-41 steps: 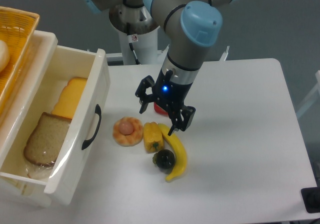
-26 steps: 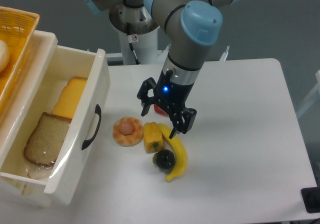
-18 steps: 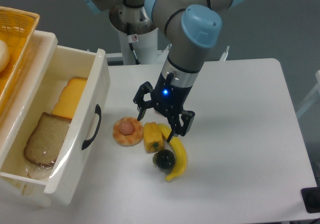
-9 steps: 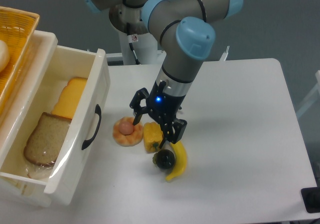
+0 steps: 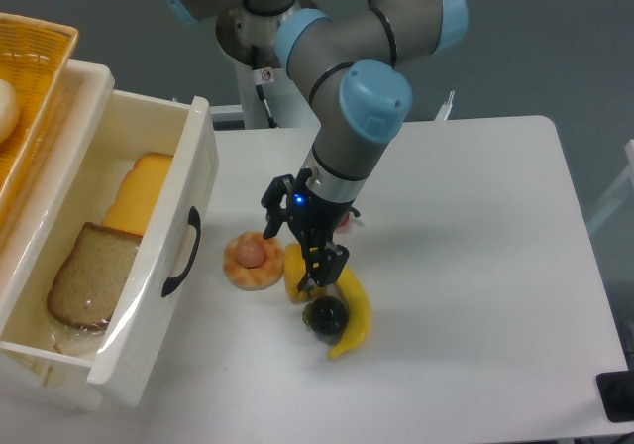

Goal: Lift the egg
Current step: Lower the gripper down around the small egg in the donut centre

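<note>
The gripper (image 5: 293,258) hangs over the desk (image 5: 475,266) with its fingers (image 5: 269,222) spread apart, grasping nothing, one tip just right of the egg (image 5: 251,253) and the other over the yellow pepper (image 5: 294,273). The one egg sits in the hollow of the single ring pastry (image 5: 250,263), left of the pepper. Close by lie one banana (image 5: 354,315) and one dark round fruit (image 5: 325,315); the open drawer (image 5: 149,295) holds one bread slice (image 5: 87,276).
</note>
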